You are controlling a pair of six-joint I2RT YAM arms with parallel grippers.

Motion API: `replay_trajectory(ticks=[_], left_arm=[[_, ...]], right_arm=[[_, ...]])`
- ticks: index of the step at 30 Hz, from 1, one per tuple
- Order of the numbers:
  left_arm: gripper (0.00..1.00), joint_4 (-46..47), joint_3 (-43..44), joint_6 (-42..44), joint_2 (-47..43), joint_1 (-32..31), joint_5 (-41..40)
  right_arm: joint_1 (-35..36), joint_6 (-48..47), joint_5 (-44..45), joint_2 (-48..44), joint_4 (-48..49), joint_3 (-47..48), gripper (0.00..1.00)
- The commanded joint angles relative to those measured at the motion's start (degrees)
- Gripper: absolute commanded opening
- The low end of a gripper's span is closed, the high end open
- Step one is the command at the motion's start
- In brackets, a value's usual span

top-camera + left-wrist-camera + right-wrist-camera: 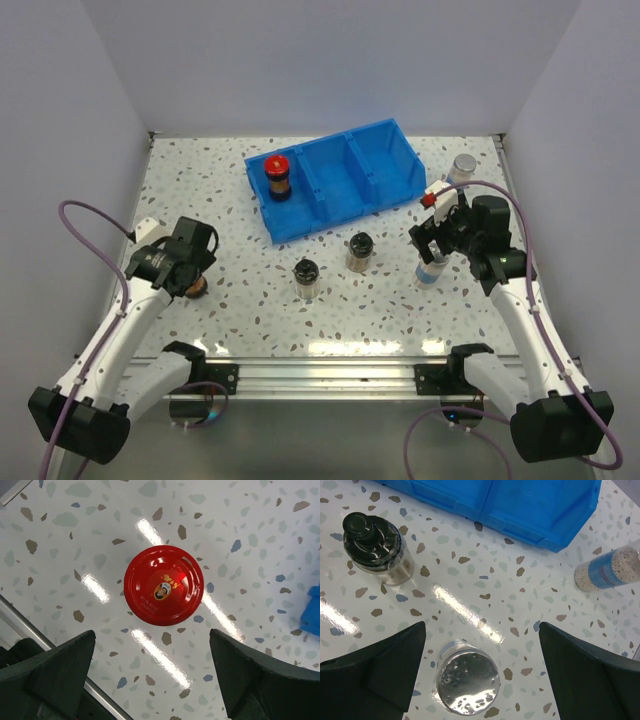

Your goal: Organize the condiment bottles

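- Now my left gripper [152, 660] hangs with jaws wide apart over a red-capped jar [163, 585] standing on the table [260, 525], gripping nothing.
- My right gripper [481, 640] is spread wide too, empty, above a silver-capped jar [468, 681].
- Another red-capped jar [278, 176] stands in the left compartment of the blue bin [345, 215].
- Near black-capped jar [306, 277] and far black-capped jar [360, 250] stand in front of the bin.

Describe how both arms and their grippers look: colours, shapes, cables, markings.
The left arm and right arm have white links with black joints. A purple cable loops along each. The left gripper and right gripper are black, with dark, matte, wedge-shaped fingers. A small red-and-white part sits by the right wrist. No readable markings show.
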Motion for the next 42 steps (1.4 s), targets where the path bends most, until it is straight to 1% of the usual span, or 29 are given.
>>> replay_trajectory(ticks=[1,3,4,5,6,7,8,11,17,20,21,23,24,25,26,27,28,29,30,31,32,33,34,35,37,38,40,41,42], left_arm=[[1.0,2.0,-3.4,-2.0,3.0,1.8,-1.9],[1.0,6.2,-4.4,1.1,5.2,3.9,-1.4],[1.0,7.7,-5.2,2.5,7.4,6.7,-0.8],[1.0,10.8,-5.5,4.0,8.4,8.3,0.4],[1.0,12.3,-5.8,6.8,9.2,9.7,2.8],[1.0,13.8,-6.1,7.9,10.5,11.0,3.7],[1.0,16.4,-6.3,9.8,11.1,11.1,4.6],[1.0,19.4,-6.7,11.8,12.8,11.2,7.2],[0.97,21.2,-7.8,13.9,12.1,12.0,4.5],[0.93,22.9,-8.8,15.4,11.0,13.1,3.5],[0.88,23.0,-8.6,15.5,10.8,13.9,3.6],[0.82,23.7,-8.6,16.4,10.7,14.3,4.1],[0.72,24.0,-8.4,16.7,10.5,14.7,4.1],[0.64,24.5,-8.3,17.1,10.5,14.7,4.0],[0.54,24.5,-8.1,17.8,10.3,14.7,3.6],[0.25,24.6,-7.7,18.6,9.9,14.7,3.6],[0.11,25.6,-7.1,20.0,8.3,14.7,4.1],[0.06,26.7,-7.0,23.8,7.0,14.7,6.3],[0.0,28.7,-7.3,26.9,3.3,14.7,8.6],[0.0,31.0,-7.6,30.0,1.1,14.7,11.3],[0.0,35.9,-8.0,36.7,-1.3,14.7,18.5],[0.0,38.5,-8.3,39.8,-5.2,14.7,22.3],[0.0,41.7,-8.1,42.0,-6.6,14.6,25.6],[0.0,42.5,-7.6,45.5,-7.5,14.6,31.4],[0.0,43.8,-4.6,48.3,-6.9,14.6,36.2],[0.0,44.2,-3.6,49.4,-5.9,14.6,41.3],[0.0,45.7,-0.4,50.5,-1.7,14.5,46.4],[0.0,46.3,0.6,50.8,-0.1,14.4,51.1],[0.0,47.1,2.7,51.1,3.1,13.5,53.4]], right_arm=[[0.2,0.1,0.5,-0.8,1.5,-0.1,0.99],[0.2,0.0,0.5,-0.7,1.5,-0.2,0.99],[0.2,0.1,0.6,-0.6,1.5,-0.2,0.99],[0.2,0.1,0.6,-0.6,1.5,-0.2,0.99],[0.2,0.1,0.6,-0.6,1.5,-0.1,0.99],[0.2,0.0,0.5,-0.6,1.5,-0.1,0.98],[0.2,0.0,0.7,-0.6,1.5,-0.2,0.99],[0.2,0.0,0.6,-0.5,1.5,-0.1,0.99],[0.2,-0.1,0.5,-0.4,1.5,-0.2,0.99],[0.2,-0.1,0.6,-0.4,1.5,-0.2,0.99],[0.2,-0.1,0.6,-0.5,1.5,-0.2,0.98],[0.2,-0.2,0.8,-0.6,1.5,-0.2,0.99],[0.2,-0.2,0.8,-0.6,1.5,-0.2,0.99],[0.2,-0.2,0.9,-0.6,1.5,-0.2,0.99],[0.2,-0.2,0.9,-0.7,1.5,-0.2,0.99],[0.2,-0.2,0.9,-0.6,1.5,-0.1,0.98],[0.2,-0.2,1.0,-0.7,1.5,-0.2,0.99],[0.2,-0.2,1.0,-0.7,1.6,-0.3,0.99],[0.2,-0.2,0.9,-0.7,1.6,-0.3,0.99],[0.2,-0.2,0.9,-0.7,1.6,-0.2,0.98],[0.2,-0.2,0.9,-0.7,1.6,-0.2,0.98],[0.2,-0.3,0.8,-0.7,1.6,-0.2,0.99],[0.2,-0.2,0.7,-0.7,1.5,-0.1,0.98],[0.2,-0.2,0.8,-0.7,1.6,-0.1,0.98],[0.2,-0.3,0.7,-0.6,1.5,-0.2,0.99],[0.2,-0.3,0.7,-0.6,1.6,-0.1,0.99],[0.2,-0.3,0.8,-0.6,1.5,-0.2,0.98],[0.2,-0.3,0.8,-0.6,1.5,-0.3,0.99],[0.3,-0.3,0.9,-0.6,1.5,-0.3,0.99]])
